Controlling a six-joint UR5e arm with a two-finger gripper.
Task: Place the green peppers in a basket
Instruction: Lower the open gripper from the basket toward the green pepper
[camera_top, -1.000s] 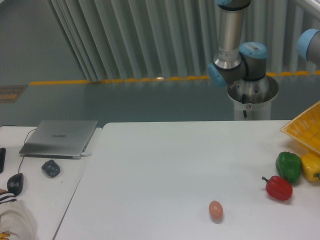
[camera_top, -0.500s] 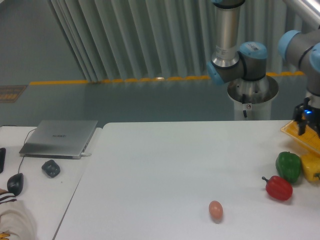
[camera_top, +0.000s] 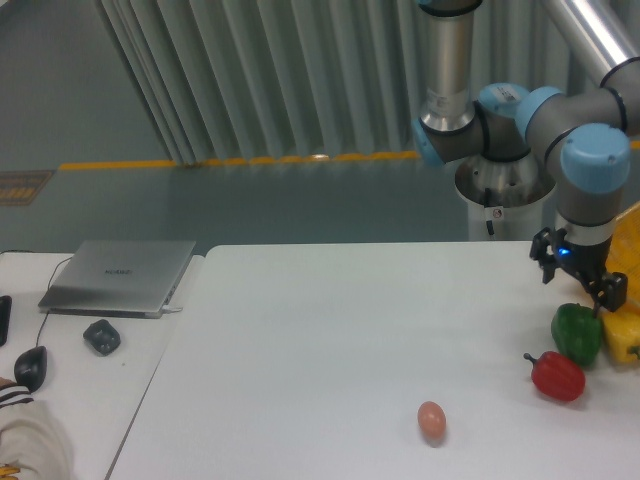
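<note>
I see the arm reaching down at the right of the frame, wrist vertical, with the end effector (camera_top: 580, 277) spread wide and grasping nothing, just above the green pepper (camera_top: 577, 333). The pepper rests on the desk (camera_top: 330, 340) between the red pepper (camera_top: 558, 376) and yellow pepper (camera_top: 622, 335).

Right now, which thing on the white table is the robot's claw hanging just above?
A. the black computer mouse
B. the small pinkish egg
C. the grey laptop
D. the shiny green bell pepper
D: the gripper hangs directly over the shiny green bell pepper, beside the red bell pepper, far from the small pinkish egg.
</note>
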